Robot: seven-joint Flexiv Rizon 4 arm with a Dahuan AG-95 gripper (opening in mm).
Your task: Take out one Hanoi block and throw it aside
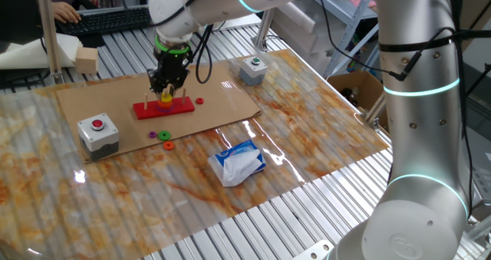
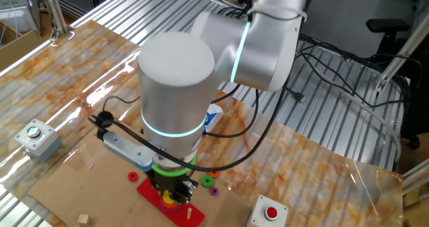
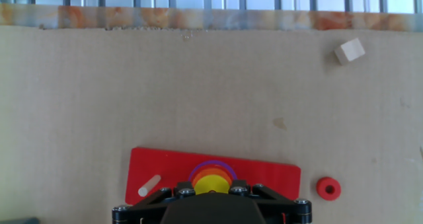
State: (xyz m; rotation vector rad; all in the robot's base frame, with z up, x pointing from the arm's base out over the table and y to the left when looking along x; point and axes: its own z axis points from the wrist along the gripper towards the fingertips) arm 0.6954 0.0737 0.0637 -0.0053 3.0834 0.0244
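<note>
The yellow Hanoi block (image 3: 211,183) lies on top of a stack of orange and purple discs on the red base (image 3: 271,174). My gripper (image 3: 210,192) is down over that stack, with its jaws closed on the yellow block. The block rests centred on the discs below. In one fixed view the gripper (image 1: 167,87) hides most of the block (image 1: 166,100) on the base (image 1: 184,106). The other fixed view shows the block (image 2: 167,199) under the hand. A bare wooden peg (image 3: 149,185) stands on the base's left end.
A loose red ring (image 3: 328,188) lies on the cardboard right of the base. Green (image 1: 163,135), orange (image 1: 168,146) and purple (image 1: 152,134) rings lie nearer the front. A red-button box (image 1: 98,132), a second button box (image 1: 252,68), a wooden cube (image 3: 349,51) and a tissue pack (image 1: 239,162) lie around.
</note>
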